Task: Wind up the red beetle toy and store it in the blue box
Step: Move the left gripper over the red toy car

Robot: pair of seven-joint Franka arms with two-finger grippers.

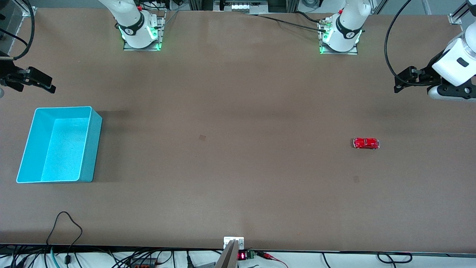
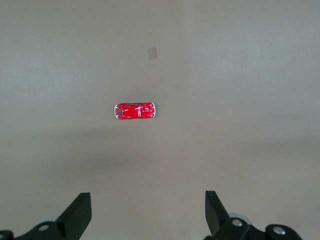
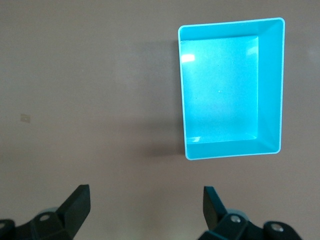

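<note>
The red beetle toy (image 1: 366, 143) (image 2: 135, 111) stands on its wheels on the brown table toward the left arm's end. The blue box (image 1: 89, 145) (image 3: 270, 85) sits toward the right arm's end, its speckled floor bare. My left gripper (image 1: 399, 83) (image 2: 148, 212) hangs open high over the table at the left arm's end, nothing between its fingers. Over the table at the right arm's end, above a spot just farther from the front camera than the box, my right gripper (image 1: 48, 85) (image 3: 146, 210) is open too and holds nothing.
Both arm bases (image 1: 141, 29) (image 1: 340, 35) stand along the table's edge farthest from the front camera. Cables (image 1: 67, 230) trail over the nearest edge. Small dark marks (image 1: 202, 137) dot the tabletop between box and toy.
</note>
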